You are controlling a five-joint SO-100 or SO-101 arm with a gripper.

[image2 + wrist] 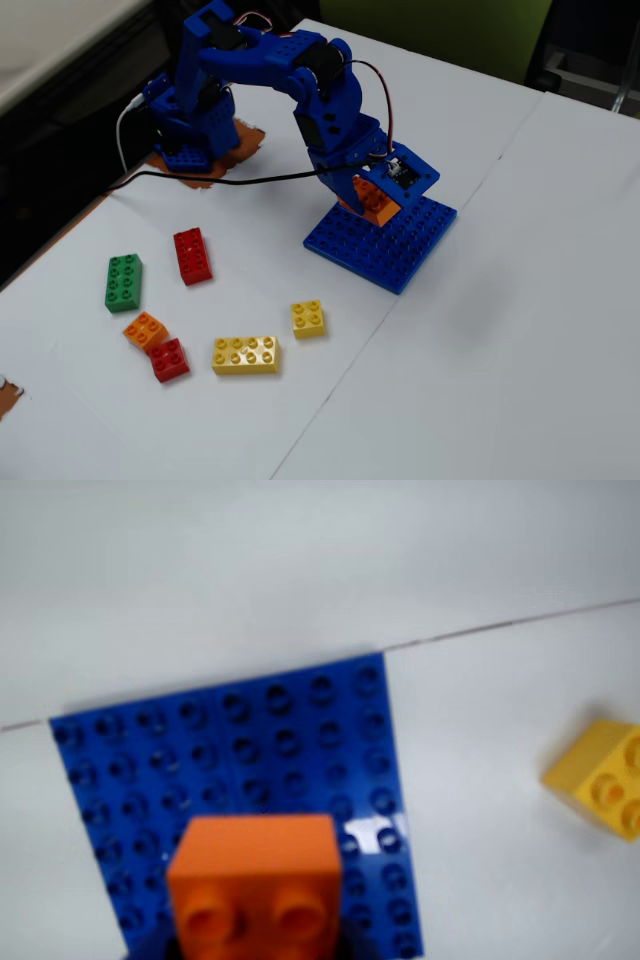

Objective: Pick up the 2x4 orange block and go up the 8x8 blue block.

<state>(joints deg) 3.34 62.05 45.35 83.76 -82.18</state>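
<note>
In the fixed view, from left to right, six loose bricks lie on the worktop point(520, 330): one green brick point(124, 281), one small orange brick point(146, 329), two red bricks point(190, 255), two yellow bricks point(246, 354). Further right, the hand point(368, 197) grips the single 2x4 orange block point(372, 199) just over the one 8x8 blue block point(385, 240).

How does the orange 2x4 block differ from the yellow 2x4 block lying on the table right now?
The orange 2x4 block is held in the hand over the blue baseplate; the yellow 2x4 block lies free on the table. The orange one is mostly hidden by the arm; the yellow one shows all eight studs. Colour differs too. Both are studded bricks.
</note>
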